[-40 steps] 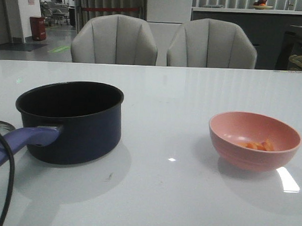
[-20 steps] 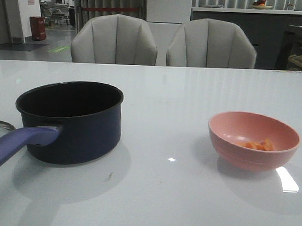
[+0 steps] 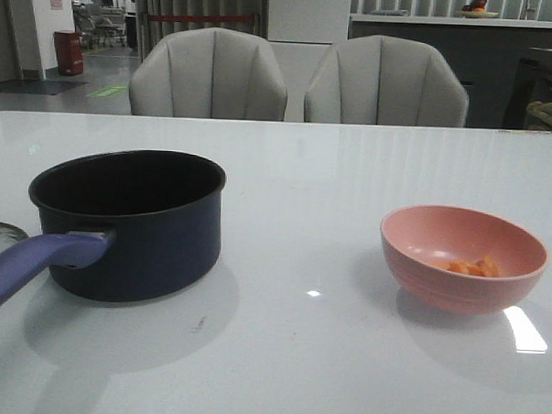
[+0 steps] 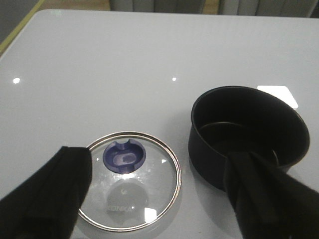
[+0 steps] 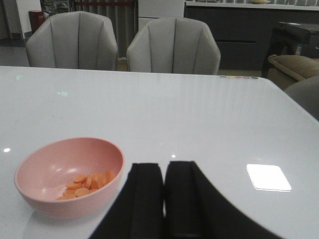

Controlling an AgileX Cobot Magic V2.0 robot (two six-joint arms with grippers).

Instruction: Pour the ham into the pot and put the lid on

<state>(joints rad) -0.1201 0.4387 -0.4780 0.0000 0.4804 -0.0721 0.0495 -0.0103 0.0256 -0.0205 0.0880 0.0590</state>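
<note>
Front view: the pot stands on the left of the table, its black inside bare, its handle running toward the near left edge. A sliver of the lid shows just left of the pot. Well apart on the right, the bowl holds the ham.

Left wrist view: the left gripper is spread wide, grasping nothing. The lid lies flat on the table between the fingers, knob up, just beside the pot, which holds nothing.

Right wrist view: the right gripper is clenched, fingers pressed together with nothing between. The bowl sits near it, ham on its floor.
</note>
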